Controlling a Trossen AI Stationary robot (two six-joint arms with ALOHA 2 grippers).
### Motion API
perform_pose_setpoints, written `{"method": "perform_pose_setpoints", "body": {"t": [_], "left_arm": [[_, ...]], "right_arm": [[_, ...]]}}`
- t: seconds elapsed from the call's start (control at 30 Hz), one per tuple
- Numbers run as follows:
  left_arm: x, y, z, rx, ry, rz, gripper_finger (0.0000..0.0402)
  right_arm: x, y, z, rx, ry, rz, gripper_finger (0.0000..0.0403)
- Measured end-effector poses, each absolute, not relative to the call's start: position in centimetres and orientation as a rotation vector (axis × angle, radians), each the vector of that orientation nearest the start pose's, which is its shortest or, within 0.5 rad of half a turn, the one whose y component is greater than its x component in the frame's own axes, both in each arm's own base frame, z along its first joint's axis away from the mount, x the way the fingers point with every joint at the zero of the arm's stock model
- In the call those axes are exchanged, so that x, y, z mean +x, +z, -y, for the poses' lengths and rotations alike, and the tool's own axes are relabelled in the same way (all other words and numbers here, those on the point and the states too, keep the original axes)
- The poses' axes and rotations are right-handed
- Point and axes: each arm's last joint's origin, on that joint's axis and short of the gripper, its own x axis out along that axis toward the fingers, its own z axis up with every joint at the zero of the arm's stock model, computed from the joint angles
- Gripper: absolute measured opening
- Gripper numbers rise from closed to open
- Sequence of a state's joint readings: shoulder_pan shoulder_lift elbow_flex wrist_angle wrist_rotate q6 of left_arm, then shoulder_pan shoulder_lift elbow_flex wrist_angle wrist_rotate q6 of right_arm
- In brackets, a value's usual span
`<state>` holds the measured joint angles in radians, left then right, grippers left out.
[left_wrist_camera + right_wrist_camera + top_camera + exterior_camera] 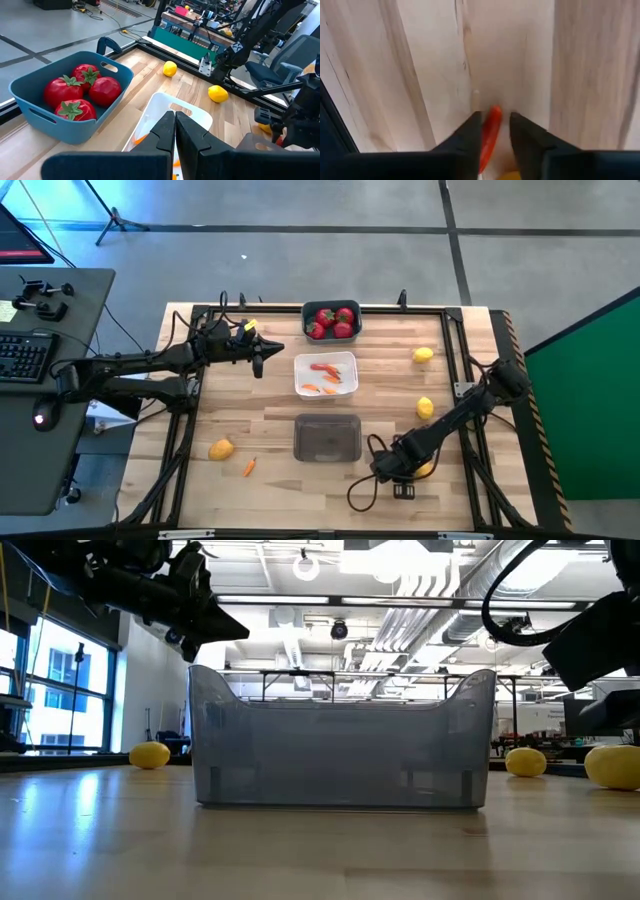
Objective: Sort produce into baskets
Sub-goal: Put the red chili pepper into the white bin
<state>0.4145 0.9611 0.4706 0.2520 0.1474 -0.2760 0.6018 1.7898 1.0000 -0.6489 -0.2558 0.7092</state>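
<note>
The light wooden table (260, 415) holds three bins in a row. The far blue plastic basket (331, 309) already has four red tomatoes (333, 321), and the middle white basket (326, 392) has small red and orange peppers. The near translucent grey basket (327, 438) looks empty, so the yellow lemons (424, 354) remain, as I judge it. The left gripper (258, 364) hangs clenched and empty over the white basket's left edge. Near right, the right gripper (493, 125) closes around a small red pepper on the table.
</note>
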Motion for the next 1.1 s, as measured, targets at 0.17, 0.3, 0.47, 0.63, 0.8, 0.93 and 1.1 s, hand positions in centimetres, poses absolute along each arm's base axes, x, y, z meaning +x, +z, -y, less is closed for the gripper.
{"method": "perform_pose_setpoints", "body": {"t": [0.17, 0.3, 0.47, 0.63, 0.8, 0.93, 1.1], "left_arm": [[19.1, 23.5, -7.9, -0.323, 0.295, -0.195, 0.0], [19.0, 23.5, -8.1, -0.323, 0.303, -0.194, 0.0], [18.8, 23.5, -8.6, -0.328, 0.321, -0.189, 0.0], [18.7, 23.5, -8.9, -0.326, 0.317, -0.187, 0.0], [18.5, 23.5, -9.2, -0.286, 0.327, -0.191, 0.0], [18.5, 23.5, -9.3, -0.265, 0.331, -0.194, 0.0], [18.5, 23.5, -9.3, -0.26, 0.309, -0.197, 0.0]], "right_arm": [[24.9, 13.4, -17.9, 0.308, 0.171, -1.61, 0.001], [25.1, 13.8, -17.6, 0.33, 0.185, -1.607, 0.0011], [26.6, 16.7, -16.8, 0.392, 0.191, -1.504, 0.0003], [28.4, 20.7, -14.7, 0.432, 0.056, -1.421, 0.0001], [30.9, 25.3, -11.0, 0.431, -0.098, -1.294, 0.0001], [33.2, 28.0, -6.9, 0.433, -0.19, -1.12, 0.0], [35.2, 28.3, -0.4, 0.406, -0.376, -0.937, 0.0]]}}
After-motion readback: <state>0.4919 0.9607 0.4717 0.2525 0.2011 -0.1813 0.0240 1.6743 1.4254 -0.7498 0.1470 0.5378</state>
